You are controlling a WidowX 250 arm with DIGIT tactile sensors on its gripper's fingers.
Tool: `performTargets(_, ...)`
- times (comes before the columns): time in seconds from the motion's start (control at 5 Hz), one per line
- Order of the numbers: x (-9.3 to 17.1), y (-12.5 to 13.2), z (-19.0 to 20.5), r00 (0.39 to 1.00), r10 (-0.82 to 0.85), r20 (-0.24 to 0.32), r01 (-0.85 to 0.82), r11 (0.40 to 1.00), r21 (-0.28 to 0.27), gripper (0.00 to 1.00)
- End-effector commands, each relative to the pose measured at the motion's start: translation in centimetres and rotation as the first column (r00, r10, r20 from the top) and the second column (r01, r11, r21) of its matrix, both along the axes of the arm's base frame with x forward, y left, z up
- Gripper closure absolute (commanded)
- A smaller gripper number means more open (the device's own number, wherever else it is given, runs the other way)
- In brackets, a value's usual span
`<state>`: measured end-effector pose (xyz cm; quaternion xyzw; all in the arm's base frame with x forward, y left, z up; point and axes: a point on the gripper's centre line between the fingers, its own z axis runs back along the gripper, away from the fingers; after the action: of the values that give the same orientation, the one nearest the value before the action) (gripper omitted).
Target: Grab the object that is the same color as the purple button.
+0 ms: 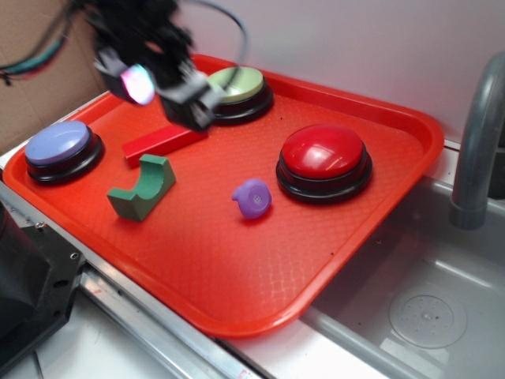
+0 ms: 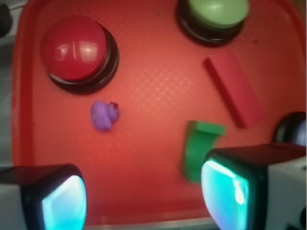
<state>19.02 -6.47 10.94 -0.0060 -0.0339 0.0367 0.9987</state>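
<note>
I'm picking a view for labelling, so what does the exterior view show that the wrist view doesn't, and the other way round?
Only the exterior view shows the purple button's whole dome, the sink's drain, the faucet and the arm above the tray.

Only the wrist view shows the gripper from behind, its two glowing fingers wide apart with nothing between them.

Both show the purple lump beside the red button, the green button, the red bar and the green arch.

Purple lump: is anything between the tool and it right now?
Nothing visible. The tool hangs open above the tray; bare tray surrounds the purple lump, with the green arch block off to one side.
</note>
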Motion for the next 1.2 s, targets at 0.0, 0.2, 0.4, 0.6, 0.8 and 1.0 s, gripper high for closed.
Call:
performTargets(0.0, 3.4, -2.4, -4.1, 1.000, -0.023, 0.018, 0.023, 1.000, -0.001, 0.00)
performTargets(0.2, 4.1, -3.3, -6.3, 0.999, -0.048, -0.019, 0.048, 0.999, 0.011, 0.00)
performTargets(0.4, 4.5, -3.8, -7.7, 0.996, -0.077, -0.043, 0.077, 0.997, 0.004, 0.00)
performTargets(0.6, 4.7, -3.9, -8.4, 0.995, -0.085, -0.058, 0.085, 0.996, -0.005, 0.00)
performTargets(0.8, 4.7, -3.5, -8.7, 0.996, -0.067, -0.065, 0.066, 0.998, -0.022, 1.00)
performTargets(1.0, 5.0, -2.9, -8.6, 0.997, -0.065, -0.049, 0.064, 0.998, -0.025, 1.00)
